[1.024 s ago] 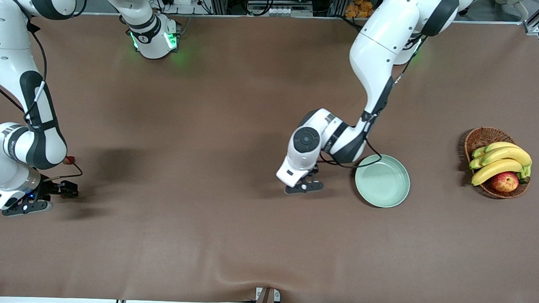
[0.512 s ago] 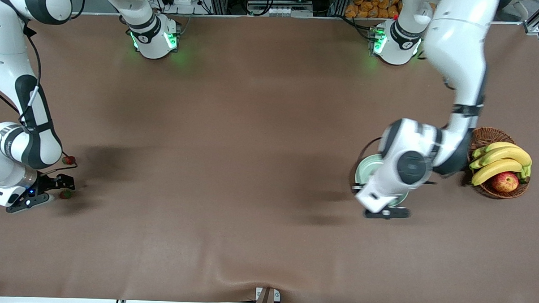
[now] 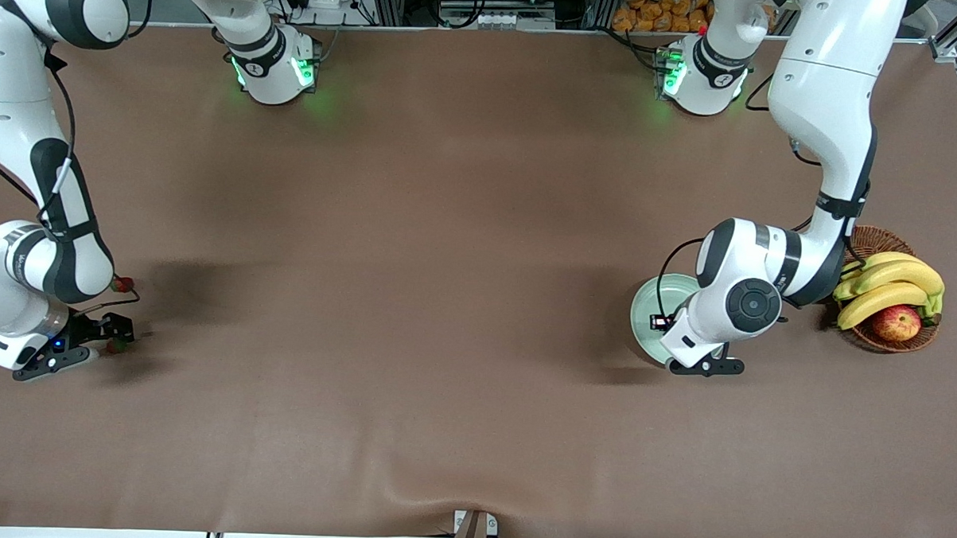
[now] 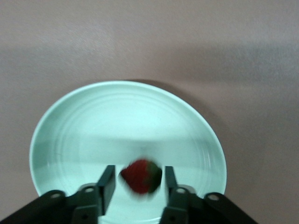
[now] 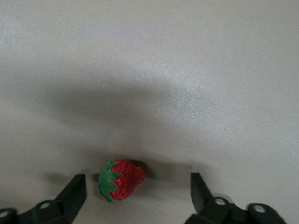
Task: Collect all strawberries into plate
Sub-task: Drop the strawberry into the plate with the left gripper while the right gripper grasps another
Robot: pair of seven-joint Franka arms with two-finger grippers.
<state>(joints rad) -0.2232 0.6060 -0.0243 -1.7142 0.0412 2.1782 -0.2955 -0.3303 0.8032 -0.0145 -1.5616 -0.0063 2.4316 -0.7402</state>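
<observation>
The pale green plate [image 3: 651, 308] lies toward the left arm's end of the table. My left gripper [image 3: 706, 366] hangs over the middle of the plate. In the left wrist view this gripper [image 4: 138, 171] is open, and a blurred strawberry [image 4: 140, 176] sits loose between its fingers above the plate [image 4: 117, 121]. My right gripper [image 3: 100, 340] is low at the right arm's end. It is open [image 5: 138, 179] around a strawberry [image 5: 122, 179] that lies on the table, touching neither finger. Another strawberry [image 3: 122, 284] lies beside the right arm's wrist.
A brown wicker basket [image 3: 865, 239] with bananas [image 3: 892, 287] and a red-yellow apple [image 3: 896, 322] stands beside the plate, at the left arm's end. The brown table cover bulges in a ridge [image 3: 439, 498] at the edge nearest the front camera.
The left arm swung from the table's middle to over the plate, and its jaws opened off the strawberry. The right gripper shifted a little over its strawberry, fingers slightly narrower.
</observation>
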